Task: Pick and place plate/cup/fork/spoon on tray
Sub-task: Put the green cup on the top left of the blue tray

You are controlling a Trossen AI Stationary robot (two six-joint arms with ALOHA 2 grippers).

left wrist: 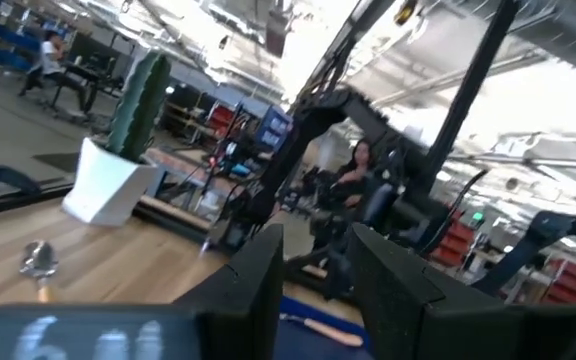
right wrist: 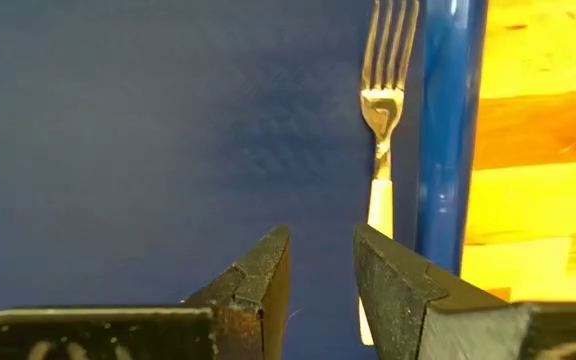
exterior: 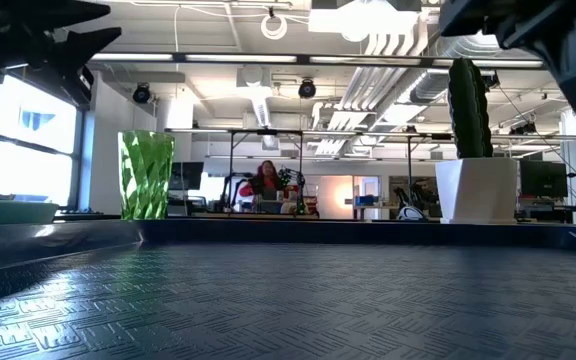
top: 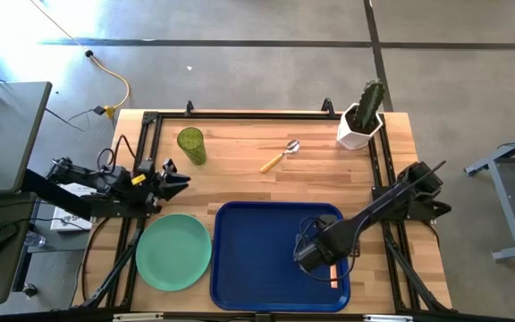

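right gripper (top: 312,260) hangs over the lower right part of the dark-blue tray (top: 249,259) in the high view, its fingers (right wrist: 258,280) parted by a narrow gap with nothing pinched between them. in the right wrist view the fork (right wrist: 383,120) lies on the tray floor just beyond and to the right of that gap, tines toward the top of the frame, handle running down behind the right finger; it lies alongside the tray's raised rim (right wrist: 448,130), close to it, with bare wood past the rim. in the high view only a bit of the orange handle (top: 333,276) shows beside the gripper, near the tray's right edge. left of the gripper the tray floor is open all the way to its left rim.

left gripper (top: 181,180) sits at the left-centre of the high view over bare table (top: 240,170), above the mint-green plate (top: 173,251), which lies on the wood just left of the tray, almost touching its rim. its fingers (left wrist: 253,285) stand apart and hold nothing. the cup (top: 190,145) stands upright on the wood at upper left of the table, a little above and right of this gripper. the spoon (top: 281,156) lies at upper centre, bowl up-right, well clear of the tray, with open wood around it. a white pot with a cactus (top: 362,119) stands at the table's upper right corner.
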